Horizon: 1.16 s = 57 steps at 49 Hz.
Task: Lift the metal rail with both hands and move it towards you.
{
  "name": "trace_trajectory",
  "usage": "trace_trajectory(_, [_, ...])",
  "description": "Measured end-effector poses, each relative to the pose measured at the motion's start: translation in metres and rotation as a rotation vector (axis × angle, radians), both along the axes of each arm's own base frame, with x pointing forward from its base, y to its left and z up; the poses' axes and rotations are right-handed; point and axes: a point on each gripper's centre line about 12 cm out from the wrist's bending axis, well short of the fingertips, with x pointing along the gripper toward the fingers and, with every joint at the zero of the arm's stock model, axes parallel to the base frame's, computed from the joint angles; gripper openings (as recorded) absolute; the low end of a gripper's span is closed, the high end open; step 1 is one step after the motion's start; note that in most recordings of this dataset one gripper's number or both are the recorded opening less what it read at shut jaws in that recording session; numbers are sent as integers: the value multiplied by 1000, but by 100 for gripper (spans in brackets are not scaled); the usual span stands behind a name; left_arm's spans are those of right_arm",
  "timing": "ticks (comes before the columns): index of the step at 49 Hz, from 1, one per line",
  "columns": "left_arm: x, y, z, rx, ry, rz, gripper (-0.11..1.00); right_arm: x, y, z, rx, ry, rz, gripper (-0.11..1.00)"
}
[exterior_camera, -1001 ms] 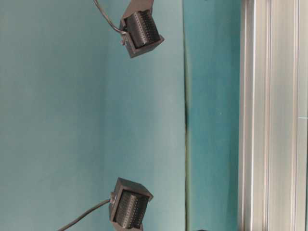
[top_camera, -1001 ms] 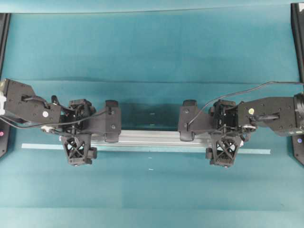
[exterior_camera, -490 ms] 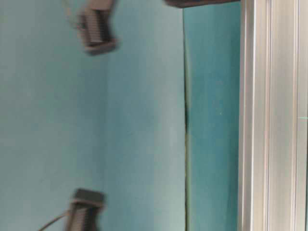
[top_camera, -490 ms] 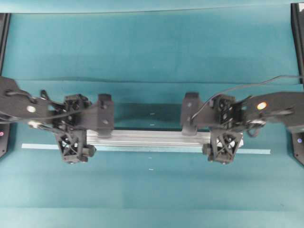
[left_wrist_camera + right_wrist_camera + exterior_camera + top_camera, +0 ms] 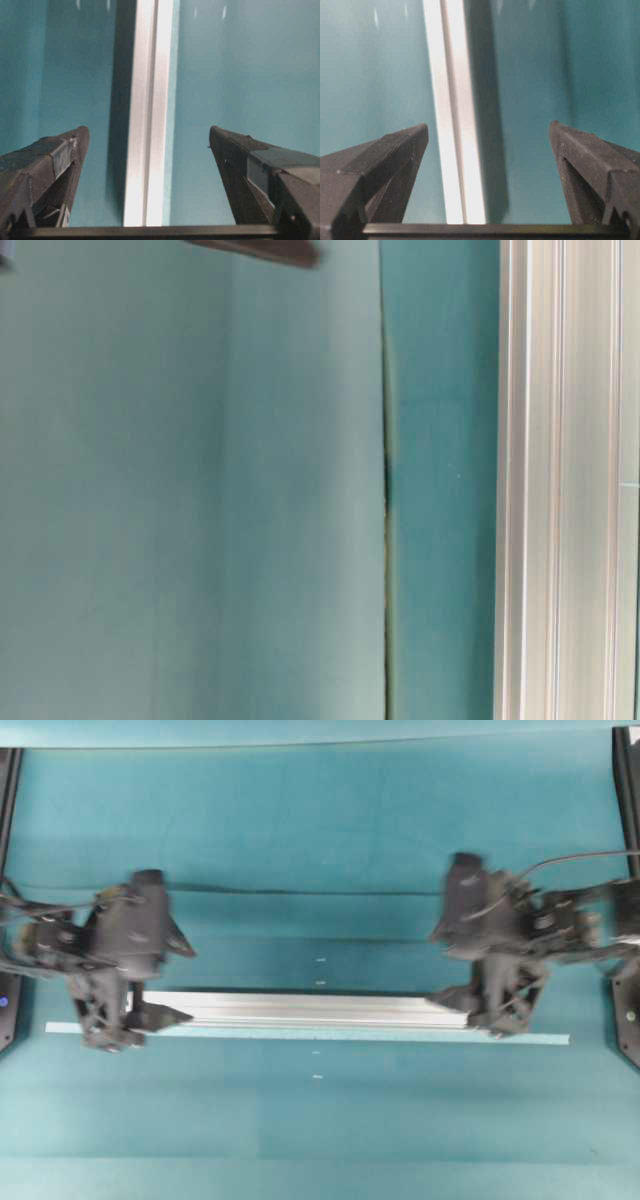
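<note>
The metal rail [image 5: 300,1009] lies flat on the teal table, running left to right, with nothing holding it. In the table-level view the rail [image 5: 560,480] fills the right edge. My left gripper [image 5: 172,982] hovers blurred over the rail's left end, and my right gripper [image 5: 445,966] hovers over its right end. In the left wrist view the rail [image 5: 148,100] runs away between the wide-apart fingers of the open left gripper [image 5: 148,132], touching neither. The right wrist view shows the same: the rail [image 5: 451,100] passes between the spread fingers of the open right gripper [image 5: 487,126].
A thin pale-blue tape strip [image 5: 520,1039] lies along the rail's near side and reaches past both its ends. Black frame posts [image 5: 628,800] stand at the table's left and right edges. Small white marks [image 5: 318,1076] dot the middle, and a cloth seam [image 5: 386,480] runs beside the rail.
Both grippers have risen higher over the rail's ends and turned, and now show blurred. The rail has stayed in place. Both stayed open.
</note>
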Motion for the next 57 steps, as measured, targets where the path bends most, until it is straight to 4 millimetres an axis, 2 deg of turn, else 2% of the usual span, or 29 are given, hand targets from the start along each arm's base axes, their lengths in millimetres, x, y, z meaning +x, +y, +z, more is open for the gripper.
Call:
trace_trajectory(9, [-7,0,17,7,-119,-11,97,-13,-1,15,-11,-156,-9,97])
trace_trajectory(19, [-14,-1,39,7,-297,-17,97,-32,-1,45,-23,-366,-12,97])
trace_trajectory(34, [-31,-1,62,8,-406,-19,97,-65,1,76,-16,-524,-23,97])
trace_trajectory(57, [-64,2,91,10,-550,-4,96,-87,2,90,-7,-614,-32,97])
